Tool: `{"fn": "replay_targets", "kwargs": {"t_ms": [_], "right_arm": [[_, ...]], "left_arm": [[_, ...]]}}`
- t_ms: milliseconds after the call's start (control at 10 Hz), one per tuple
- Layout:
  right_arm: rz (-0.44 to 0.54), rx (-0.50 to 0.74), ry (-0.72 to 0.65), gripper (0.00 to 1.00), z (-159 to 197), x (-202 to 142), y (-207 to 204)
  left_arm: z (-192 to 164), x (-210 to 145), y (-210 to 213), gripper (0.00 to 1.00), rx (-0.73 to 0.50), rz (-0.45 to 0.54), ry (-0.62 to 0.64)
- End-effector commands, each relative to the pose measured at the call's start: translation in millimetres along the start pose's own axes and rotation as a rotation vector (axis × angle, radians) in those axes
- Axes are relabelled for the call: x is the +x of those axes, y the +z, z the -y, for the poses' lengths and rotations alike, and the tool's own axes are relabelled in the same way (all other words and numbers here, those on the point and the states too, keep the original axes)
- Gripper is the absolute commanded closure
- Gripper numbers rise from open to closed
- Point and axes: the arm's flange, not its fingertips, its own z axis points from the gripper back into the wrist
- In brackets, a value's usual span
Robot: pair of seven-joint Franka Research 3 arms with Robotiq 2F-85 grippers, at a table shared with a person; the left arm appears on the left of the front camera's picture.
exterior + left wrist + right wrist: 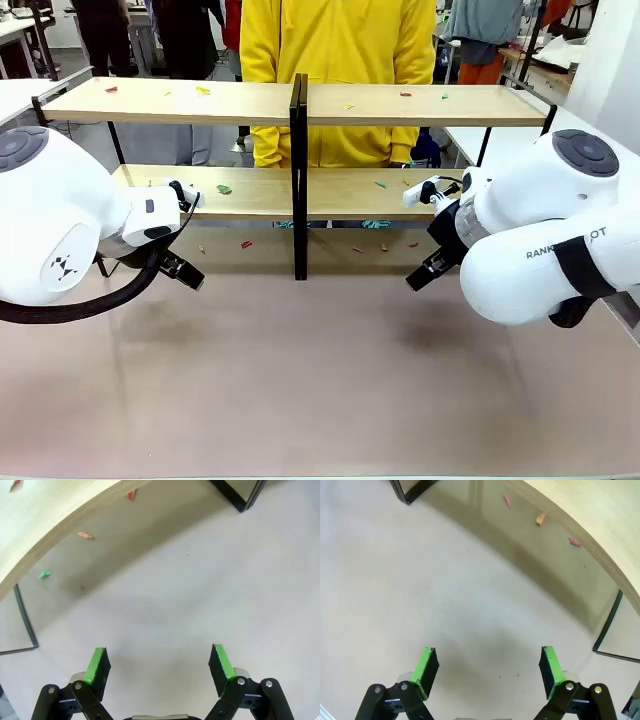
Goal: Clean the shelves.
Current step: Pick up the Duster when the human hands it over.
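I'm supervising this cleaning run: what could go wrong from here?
The scraps are tiny and flat; the open left claw and right claw might miss them or flick them off.
Reaching between the boards of the shelves, an arm might bump the black centre post.
The person stands close behind, within a possible overreach.

A plain beige worktop (320,400) lies in even light. White tables (12,95) stand beyond it on either side, over grey floor (160,145).
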Motion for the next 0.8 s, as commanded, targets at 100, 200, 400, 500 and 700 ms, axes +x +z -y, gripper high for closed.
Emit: {"fn": "replay_targets", "kwargs": {"t_ms": [100,200,400,500,700], "right_arm": [[0.000,0.000,0.000,0.00,0.0,0.0,0.0],[0.000,0.000,0.000,0.00,0.0,0.0,0.0],[0.000,0.000,0.000,0.00,0.0,0.0,0.0],[0.000,0.000,0.000,0.00,0.0,0.0,0.0],[0.000,0.000,0.000,0.00,0.0,0.0,0.0]], "left_arm": [[0.0,0.1,0.2,0.00,0.000,0.000,0.000],[0.0,0.1,0.2,0.00,0.000,0.000,0.000],[0.0,0.1,0.2,0.00,0.000,0.000,0.000],[0.0,0.1,0.2,0.00,0.000,0.000,0.000],[0.0,0.1,0.2,0.00,0.000,0.000,0.000]]}}
